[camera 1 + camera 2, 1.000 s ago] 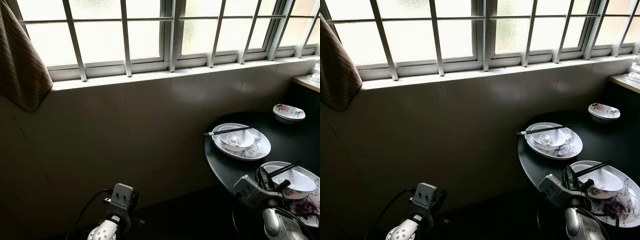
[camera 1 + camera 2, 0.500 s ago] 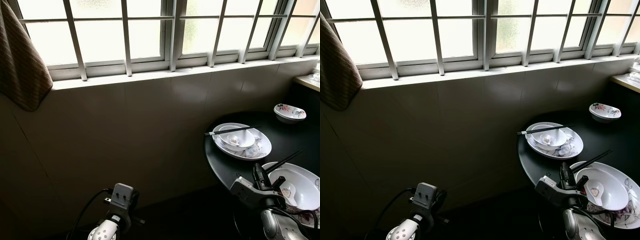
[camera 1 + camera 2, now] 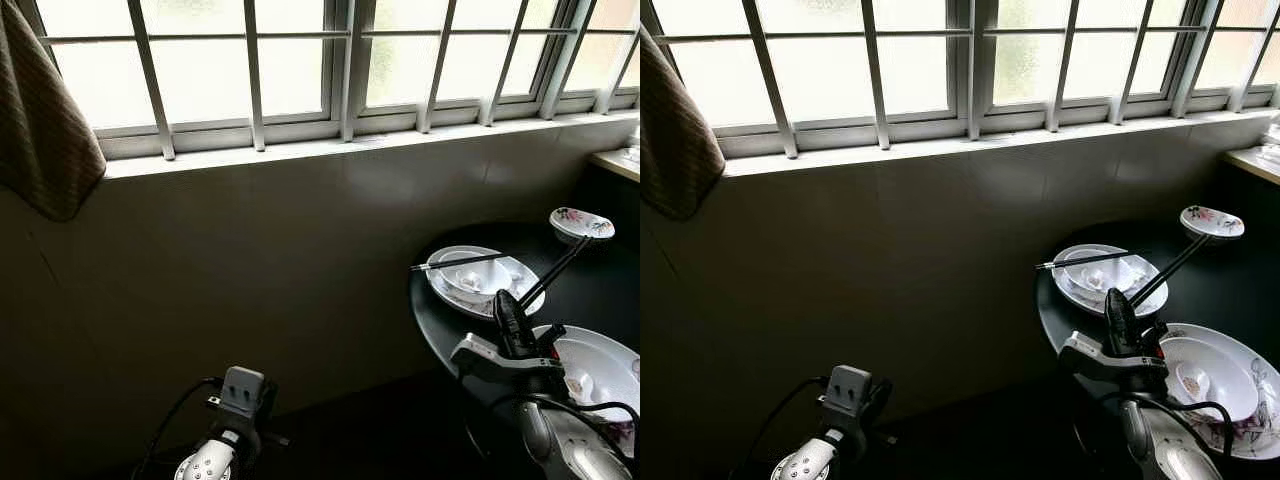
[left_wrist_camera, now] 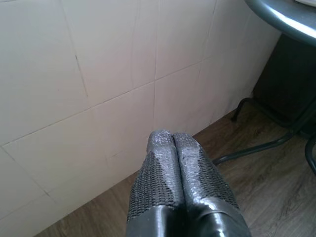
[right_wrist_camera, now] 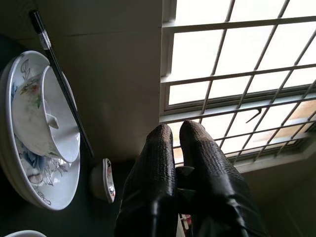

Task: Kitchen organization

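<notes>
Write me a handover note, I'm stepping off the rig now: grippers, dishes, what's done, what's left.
Left gripper: idle by the wall, fingers shut, empty.
Right gripper: shut on held chopsticks, slanting up over the table.
Near bowl holds a spoon; far bowl has a second pair across it; small dish behind.
Done: one pair picked up. Left, likely: stow it, clear the dishes.

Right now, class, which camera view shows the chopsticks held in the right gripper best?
The left eye view: the chopsticks rise clear from the right gripper toward the small bowl. The right eye view matches; in the right wrist view the fingers hide them.
</notes>
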